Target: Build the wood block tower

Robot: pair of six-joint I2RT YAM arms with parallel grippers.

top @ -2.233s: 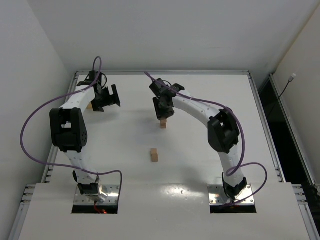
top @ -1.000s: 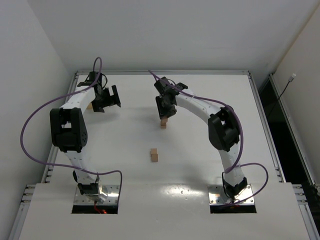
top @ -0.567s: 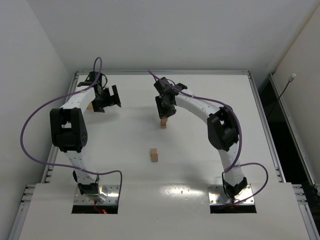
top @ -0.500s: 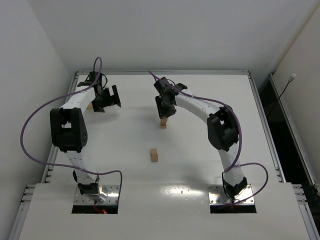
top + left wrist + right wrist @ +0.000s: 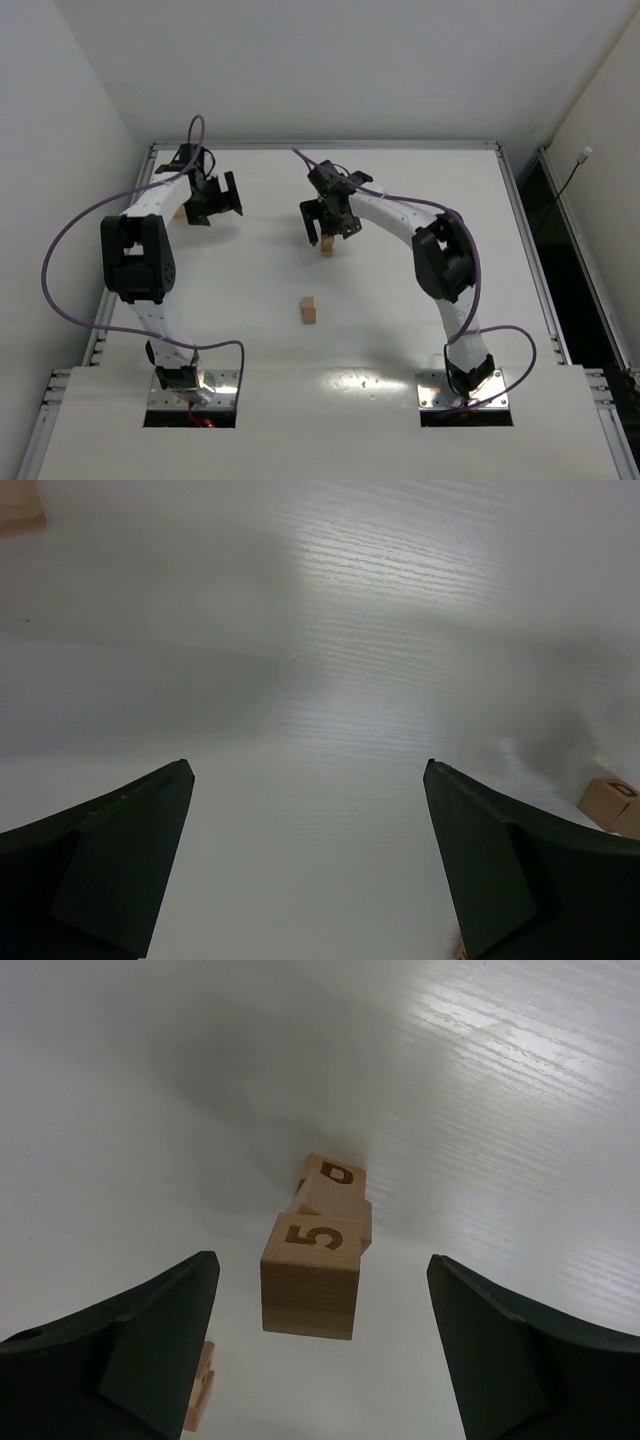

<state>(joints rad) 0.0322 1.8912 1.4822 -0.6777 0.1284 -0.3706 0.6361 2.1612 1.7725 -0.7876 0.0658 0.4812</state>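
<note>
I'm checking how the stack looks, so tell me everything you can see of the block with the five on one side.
The numbered cube is light-tan wood with faint grain and a dark brown 5 on its side face. It sits upright as the upper piece of the tower. It appears to rest on a second marked block, offset so that part of that block's top still shows. The right gripper is open around it, and neither finger touches it.
</note>
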